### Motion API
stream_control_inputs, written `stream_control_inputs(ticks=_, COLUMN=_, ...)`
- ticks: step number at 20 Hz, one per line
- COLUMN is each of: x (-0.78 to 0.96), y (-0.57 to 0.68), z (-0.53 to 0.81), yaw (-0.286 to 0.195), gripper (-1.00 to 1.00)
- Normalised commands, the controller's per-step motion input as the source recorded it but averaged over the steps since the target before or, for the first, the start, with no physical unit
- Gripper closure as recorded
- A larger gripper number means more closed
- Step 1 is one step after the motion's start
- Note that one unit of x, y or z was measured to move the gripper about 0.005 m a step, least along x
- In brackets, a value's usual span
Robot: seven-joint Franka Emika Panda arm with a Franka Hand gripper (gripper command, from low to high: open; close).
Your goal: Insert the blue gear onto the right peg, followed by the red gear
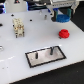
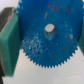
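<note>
A beige blocky fixture (image 1: 19,27) stands toward the far edge of the white surface (image 1: 15,50), well apart from the black-framed grey plate (image 1: 46,56) near the front edge. Nothing blocks the right peg (image 1: 51,50) — it stands upright beside the plate's left-hand pin (image 1: 38,54). The blue gear (image 2: 47,37) — bright, toothed, with a centre hole — is clamped between the pincer (image 1: 61,15) fingers (image 2: 10,42), raised above the surface's far part. The red gear (image 1: 63,33) lies below it. No writing is legible.
</note>
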Motion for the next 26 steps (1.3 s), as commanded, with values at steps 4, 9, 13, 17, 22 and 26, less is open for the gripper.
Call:
stream_control_inputs(ticks=4, x=0.79, y=-0.31, z=0.34, yaw=0.000, gripper=1.00)
stream_control_inputs(ticks=9, x=0.81, y=-0.29, z=0.29, yaw=0.000, gripper=1.00)
stream_control_inputs(ticks=13, x=0.81, y=-0.26, z=0.23, yaw=0.000, gripper=1.00)
stream_control_inputs(ticks=17, x=0.80, y=-0.25, z=0.15, yaw=0.000, gripper=1.00)
stream_control_inputs(ticks=22, x=0.71, y=-0.23, z=0.04, yaw=0.000, gripper=1.00)
stream_control_inputs(ticks=26, x=0.55, y=-0.19, z=-0.01, yaw=0.000, gripper=1.00)
